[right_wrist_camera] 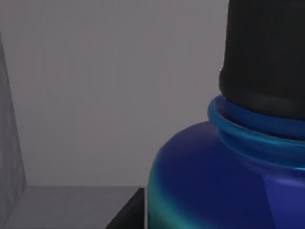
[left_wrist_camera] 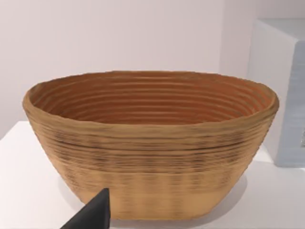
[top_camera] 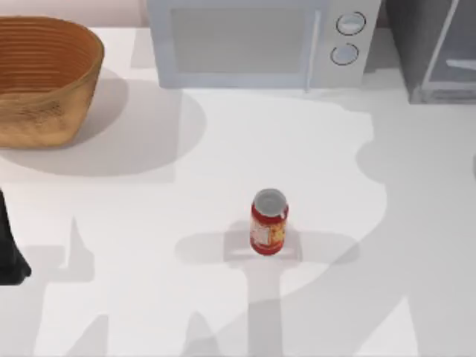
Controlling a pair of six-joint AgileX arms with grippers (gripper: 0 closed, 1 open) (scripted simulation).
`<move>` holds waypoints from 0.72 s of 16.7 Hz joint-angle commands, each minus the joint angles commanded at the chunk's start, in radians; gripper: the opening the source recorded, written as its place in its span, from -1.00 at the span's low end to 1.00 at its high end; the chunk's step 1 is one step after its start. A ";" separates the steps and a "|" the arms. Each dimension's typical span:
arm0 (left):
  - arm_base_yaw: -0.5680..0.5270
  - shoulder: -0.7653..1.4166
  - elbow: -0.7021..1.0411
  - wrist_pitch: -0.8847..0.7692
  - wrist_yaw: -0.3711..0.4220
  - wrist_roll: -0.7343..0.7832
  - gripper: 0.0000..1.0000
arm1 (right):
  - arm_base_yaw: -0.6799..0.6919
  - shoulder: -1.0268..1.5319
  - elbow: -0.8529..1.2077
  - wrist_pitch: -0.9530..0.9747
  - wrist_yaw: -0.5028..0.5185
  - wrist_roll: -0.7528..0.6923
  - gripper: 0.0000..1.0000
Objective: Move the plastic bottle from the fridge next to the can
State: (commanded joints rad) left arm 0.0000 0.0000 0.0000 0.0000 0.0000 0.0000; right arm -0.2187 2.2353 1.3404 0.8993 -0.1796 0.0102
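The plastic bottle (right_wrist_camera: 224, 181) stands inside the grey fridge (top_camera: 439, 52), at the white table's (top_camera: 223, 149) far right. The can (top_camera: 268, 222) stands mid-table. I cannot tell either tool's state.

the can (top_camera: 268, 222) stands upright mid-table, well apart from the fridge (top_camera: 439, 48).

The white table (top_camera: 223, 156) carries a red can (top_camera: 268, 222) standing upright near its middle, well apart from everything else. A woven basket (top_camera: 44, 78) sits at the far left, a white microwave (top_camera: 260, 41) along the back edge, and the grey fridge (top_camera: 435, 48) at the far right corner.
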 joint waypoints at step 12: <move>0.000 0.000 0.000 0.000 0.000 0.000 1.00 | -0.031 -0.171 -0.298 0.116 -0.045 0.006 -1.00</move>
State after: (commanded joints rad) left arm 0.0000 0.0000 0.0000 0.0000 0.0000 0.0000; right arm -0.2500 2.0641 1.0424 1.0157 -0.2250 0.0158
